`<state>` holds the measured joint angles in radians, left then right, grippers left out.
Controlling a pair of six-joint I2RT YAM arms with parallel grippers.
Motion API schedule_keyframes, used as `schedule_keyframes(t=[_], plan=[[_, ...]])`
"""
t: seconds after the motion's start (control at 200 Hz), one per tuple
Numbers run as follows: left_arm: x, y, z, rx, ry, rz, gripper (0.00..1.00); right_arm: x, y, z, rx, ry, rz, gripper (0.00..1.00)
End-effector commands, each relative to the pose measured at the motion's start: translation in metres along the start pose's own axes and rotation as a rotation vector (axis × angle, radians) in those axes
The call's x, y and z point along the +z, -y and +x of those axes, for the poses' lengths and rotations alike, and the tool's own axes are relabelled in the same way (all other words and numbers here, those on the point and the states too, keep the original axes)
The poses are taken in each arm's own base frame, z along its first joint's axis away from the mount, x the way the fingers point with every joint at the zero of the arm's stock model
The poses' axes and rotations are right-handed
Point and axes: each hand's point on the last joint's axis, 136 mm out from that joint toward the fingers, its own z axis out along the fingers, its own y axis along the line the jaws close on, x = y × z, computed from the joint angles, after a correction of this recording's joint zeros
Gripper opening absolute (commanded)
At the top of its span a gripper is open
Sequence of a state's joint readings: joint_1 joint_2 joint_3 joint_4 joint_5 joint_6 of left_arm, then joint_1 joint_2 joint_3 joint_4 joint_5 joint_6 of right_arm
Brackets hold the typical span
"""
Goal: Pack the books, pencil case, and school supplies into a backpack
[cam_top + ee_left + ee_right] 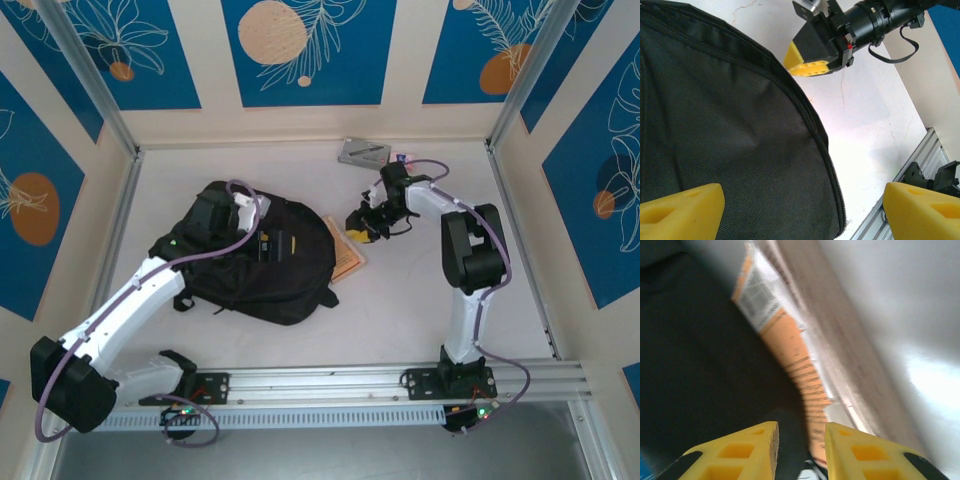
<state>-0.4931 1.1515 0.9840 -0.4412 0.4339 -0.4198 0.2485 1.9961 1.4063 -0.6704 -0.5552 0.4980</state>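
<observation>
A white table seen from above, with two robot arms mounted at its near edge. A large black backpack lies flat, left of the table's centre. The left arm reaches over it, and the left gripper hangs just above the dark fabric near the bag's zipped edge, its two yellow fingers spread wide apart with nothing between them.

An orange book with a white label pokes out from under the backpack's right side and lies flat on the table. The right arm bends in from the right, and the right gripper sits at the book's far corner. In the blurred right wrist view its yellow fingers stand close together with a narrow gap, the book's orange edge and something dark between them; whether they pinch the book cannot be told.

A flat grey pencil case lies near the back wall, well apart from the bag. A tiny eraser block sits just to its right.
</observation>
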Motion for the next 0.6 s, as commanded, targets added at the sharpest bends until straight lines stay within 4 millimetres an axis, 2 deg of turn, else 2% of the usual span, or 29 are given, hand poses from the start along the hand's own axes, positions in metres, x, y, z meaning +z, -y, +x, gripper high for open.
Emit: schedule_keyframes(t=[0.0, 0.165, 0.33, 0.43, 0.595], plan=[[0.002, 0.001, -0.001, -0.011, 0.000, 0.018, 0.83, 0.010, -0.033, 0.020, 0.012, -0.118, -0.201, 0.32], [0.004, 0.001, 0.001, -0.017, -0.009, 0.020, 0.83, 0.037, -0.012, 0.027, 0.040, -0.168, -0.152, 0.34], [0.004, -0.001, 0.002, -0.018, -0.012, 0.017, 0.83, 0.049, 0.009, 0.026, 0.054, -0.157, -0.080, 0.33], [0.005, -0.001, 0.002, -0.017, -0.014, 0.016, 0.83, 0.039, 0.012, 0.021, 0.020, -0.089, -0.024, 0.31], [0.007, -0.002, 0.003, -0.022, -0.019, 0.017, 0.82, 0.008, 0.017, 0.014, -0.062, 0.072, 0.127, 0.27]])
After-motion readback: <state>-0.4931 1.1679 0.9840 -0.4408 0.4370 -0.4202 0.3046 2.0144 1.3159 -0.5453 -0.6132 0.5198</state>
